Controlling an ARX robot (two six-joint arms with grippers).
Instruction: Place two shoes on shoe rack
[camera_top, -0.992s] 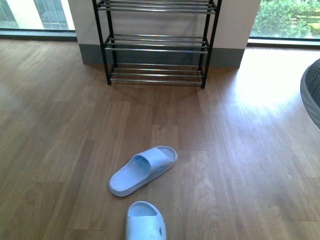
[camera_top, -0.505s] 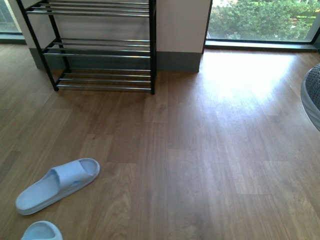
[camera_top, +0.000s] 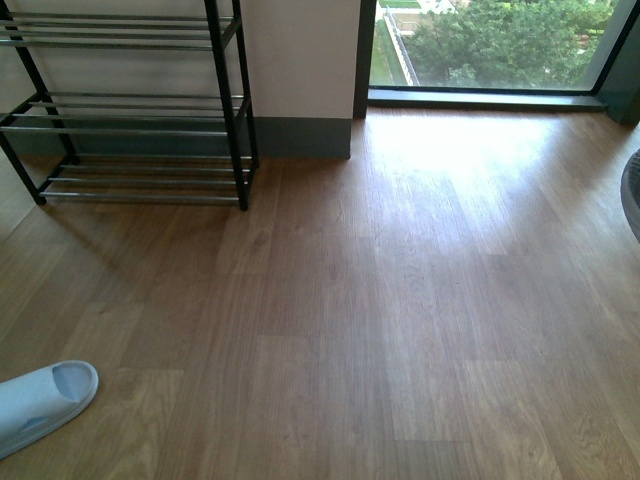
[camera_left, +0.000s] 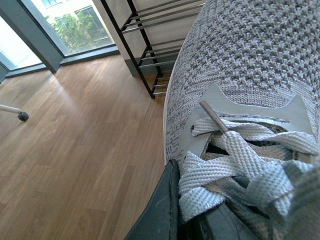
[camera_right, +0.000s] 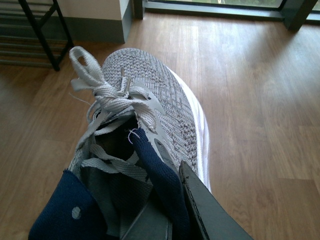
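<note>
Wood-plank floor (camera_top: 400, 300), white wall (camera_top: 300, 60) with grey skirting (camera_top: 300, 137), bright floor-length window (camera_top: 400, 50), greenery (camera_top: 520, 35) outside.

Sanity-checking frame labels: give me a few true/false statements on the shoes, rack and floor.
1. No shoe sits on the shoe rack tiers seen in the front view. True.
2. A grey sneaker lies on the floor in the front view. False: only a light blue slipper lies there.
3. The right-arm sneaker has a white sole. True.
4. The left-arm sneaker has no laces. False: light grey laces cross it.
</note>
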